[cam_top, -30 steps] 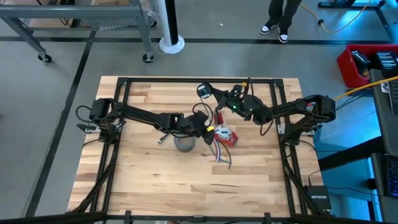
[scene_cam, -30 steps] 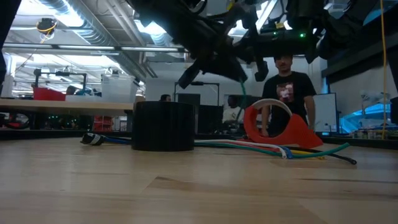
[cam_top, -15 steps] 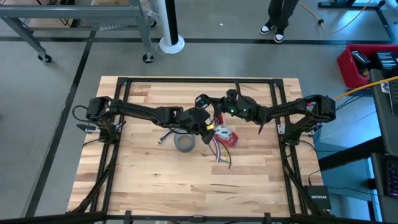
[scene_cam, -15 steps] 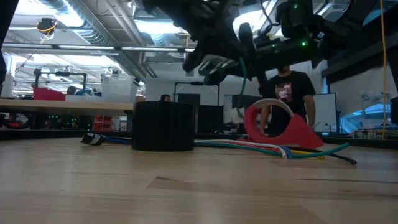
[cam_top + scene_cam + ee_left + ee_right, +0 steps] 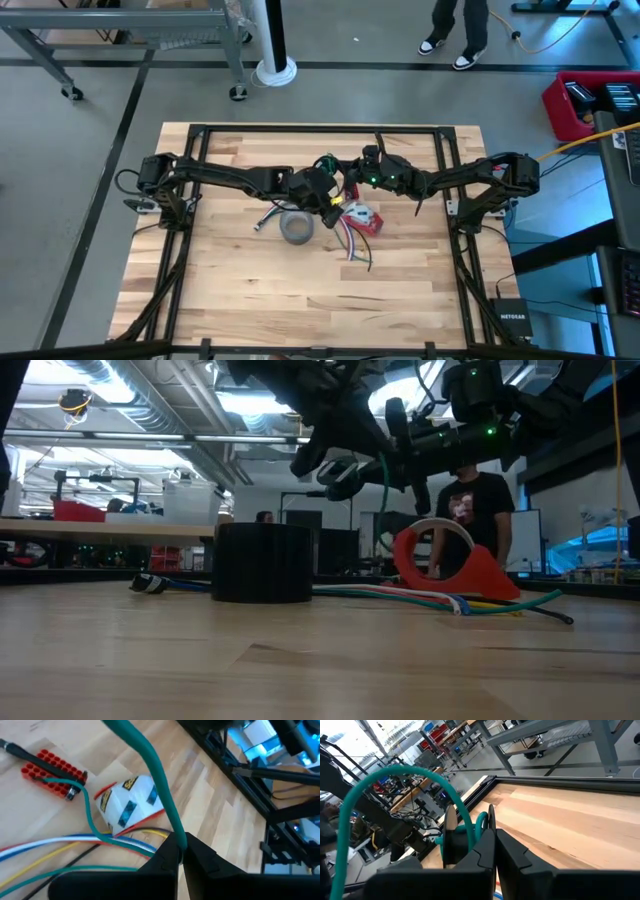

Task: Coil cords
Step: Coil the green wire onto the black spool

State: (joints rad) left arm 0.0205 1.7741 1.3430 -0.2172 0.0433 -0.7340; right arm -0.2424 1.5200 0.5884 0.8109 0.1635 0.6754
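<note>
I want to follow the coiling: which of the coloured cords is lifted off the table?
The green cord: the left gripper pinches it in the air, and the right gripper holds its spool. The white, yellow and blue cords lie flat.

Smooth rubbery green cord (image 5: 150, 765), glossy red plastic tape dispenser (image 5: 450, 565), pale matt wood table (image 5: 260, 290).

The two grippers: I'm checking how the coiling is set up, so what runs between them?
In the low view, a loop of the green cord hangs between the left gripper and the right gripper; the left is shut on it, the right on the rim of its spool, well above the table.
</note>
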